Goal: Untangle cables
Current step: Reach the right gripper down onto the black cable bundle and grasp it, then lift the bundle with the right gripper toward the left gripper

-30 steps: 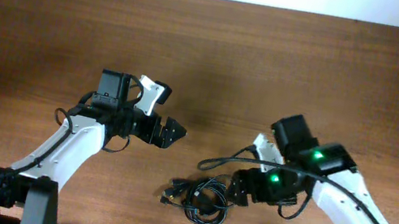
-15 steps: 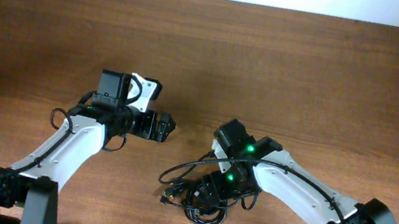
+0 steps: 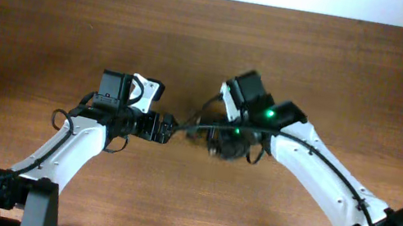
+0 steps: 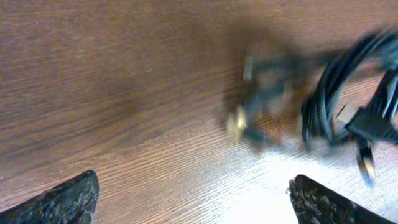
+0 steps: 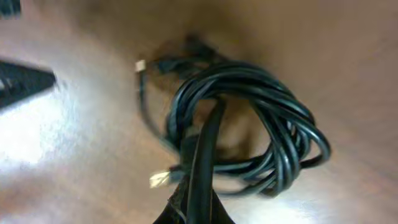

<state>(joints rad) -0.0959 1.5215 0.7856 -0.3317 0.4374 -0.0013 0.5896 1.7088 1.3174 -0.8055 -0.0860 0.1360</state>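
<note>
A tangled bundle of black cables (image 5: 261, 118) hangs in a loose coil below my right gripper (image 5: 199, 190), which is shut on one thick strand of it. Two light connector tips (image 5: 160, 180) stick out on the coil's left side. In the overhead view the bundle (image 3: 223, 143) sits under the right gripper (image 3: 232, 139) near the table's middle, and the right arm's own cable loops left toward my left gripper (image 3: 166, 129). The left gripper (image 4: 193, 208) stands wide open just above the wood with nothing between its fingers; the blurred cables (image 4: 348, 106) lie ahead of it to the right.
The brown wooden table (image 3: 50, 28) runs to a white wall edge at the back. Both arms meet near the centre, their grippers a short gap apart. No other objects show.
My right gripper has shut on a cable strand and carried the bundle from the table's front edge back toward the centre, up beside the left gripper. The left arm has barely moved.
</note>
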